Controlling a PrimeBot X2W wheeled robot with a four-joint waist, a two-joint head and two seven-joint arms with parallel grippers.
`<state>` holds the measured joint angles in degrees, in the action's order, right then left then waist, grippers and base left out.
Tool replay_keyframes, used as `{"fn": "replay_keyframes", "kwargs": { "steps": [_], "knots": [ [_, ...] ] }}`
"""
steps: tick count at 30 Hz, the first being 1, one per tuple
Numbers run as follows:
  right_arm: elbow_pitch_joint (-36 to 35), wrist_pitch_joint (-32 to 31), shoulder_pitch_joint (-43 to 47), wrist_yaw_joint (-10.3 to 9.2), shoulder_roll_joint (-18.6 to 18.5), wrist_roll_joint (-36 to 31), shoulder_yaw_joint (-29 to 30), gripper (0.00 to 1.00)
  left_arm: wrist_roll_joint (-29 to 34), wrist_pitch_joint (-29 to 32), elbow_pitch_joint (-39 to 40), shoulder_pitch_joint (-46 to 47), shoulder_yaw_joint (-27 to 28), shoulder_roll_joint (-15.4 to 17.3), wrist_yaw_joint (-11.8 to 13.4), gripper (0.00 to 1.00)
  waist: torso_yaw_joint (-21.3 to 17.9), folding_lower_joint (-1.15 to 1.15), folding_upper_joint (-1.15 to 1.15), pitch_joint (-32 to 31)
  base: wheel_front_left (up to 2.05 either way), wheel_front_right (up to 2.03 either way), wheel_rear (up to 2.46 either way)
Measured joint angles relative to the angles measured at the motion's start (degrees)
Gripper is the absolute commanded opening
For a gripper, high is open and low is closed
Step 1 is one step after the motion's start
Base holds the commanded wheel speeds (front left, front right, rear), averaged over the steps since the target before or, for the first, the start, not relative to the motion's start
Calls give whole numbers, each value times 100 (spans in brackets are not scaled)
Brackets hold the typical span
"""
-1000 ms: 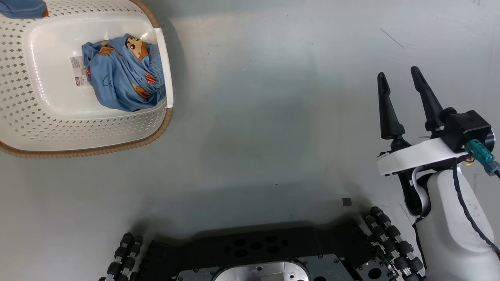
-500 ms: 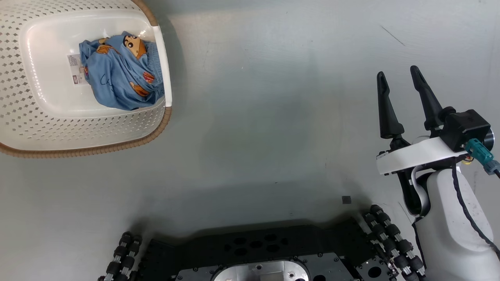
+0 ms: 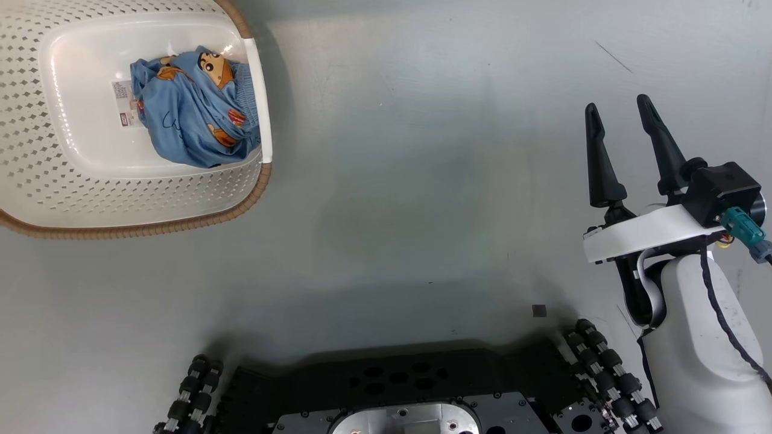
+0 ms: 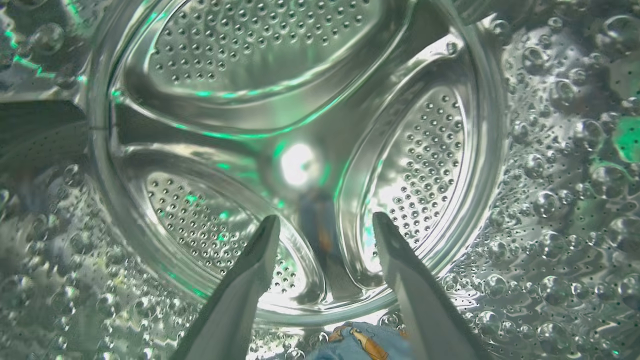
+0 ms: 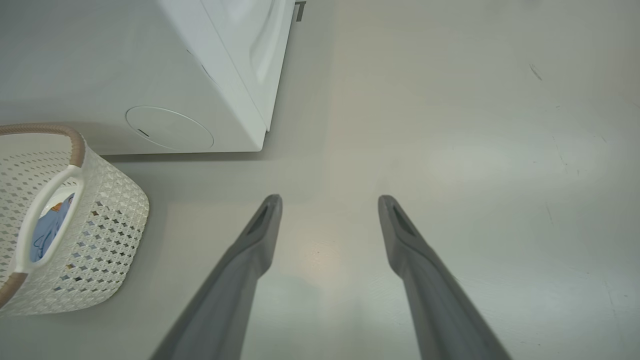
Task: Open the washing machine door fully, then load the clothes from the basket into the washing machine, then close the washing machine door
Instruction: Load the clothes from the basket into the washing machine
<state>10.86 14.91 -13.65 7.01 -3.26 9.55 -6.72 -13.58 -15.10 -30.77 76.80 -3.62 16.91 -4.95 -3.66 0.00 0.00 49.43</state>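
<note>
Blue cartoon-print clothes [image 3: 193, 114] lie bunched in the white basket [image 3: 54, 193], upper left of the head view. Another blue garment [image 4: 357, 345] shows bottom centre of the left wrist view, inside the washing machine [image 4: 300, 125] drum, between the open left claw [image 4: 325, 222]'s fingers. The right claw [image 3: 618, 105], far right, hangs open.

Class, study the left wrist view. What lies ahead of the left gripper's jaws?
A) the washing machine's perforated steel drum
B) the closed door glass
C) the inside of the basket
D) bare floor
A: the jaws of the left gripper stand open before the shiny perforated drum, with a bit of blue garment lying below them.
</note>
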Motion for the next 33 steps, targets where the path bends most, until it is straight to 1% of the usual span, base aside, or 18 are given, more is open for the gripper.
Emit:
{"fn": "replay_keyframes", "kwargs": {
  "steps": [3,9,15,21,33],
  "knots": [
    [13,0,-9,0,-1,0,30,100,-18,0,-9,-97,48,-49,0,100,36,0,0,-18,0,0,0],
    [52,0,-23,0,-1,0,100,100,-67,0,-36,-380,153,-327,0,100,122,0,0,-117,0,0,0],
    [78,0,-26,0,-2,0,122,100,-118,0,-113,-603,178,-405,-12,100,218,0,0,-252,0,0,0],
    [123,0,-33,0,-4,0,153,100,-177,0,-237,-906,191,-624,-57,100,296,0,0,-423,0,0,0],
    [231,0,-58,0,-9,0,170,100,-355,0,-403,-1405,326,-891,-116,100,471,0,0,-795,0,0,0]
  ]
}}
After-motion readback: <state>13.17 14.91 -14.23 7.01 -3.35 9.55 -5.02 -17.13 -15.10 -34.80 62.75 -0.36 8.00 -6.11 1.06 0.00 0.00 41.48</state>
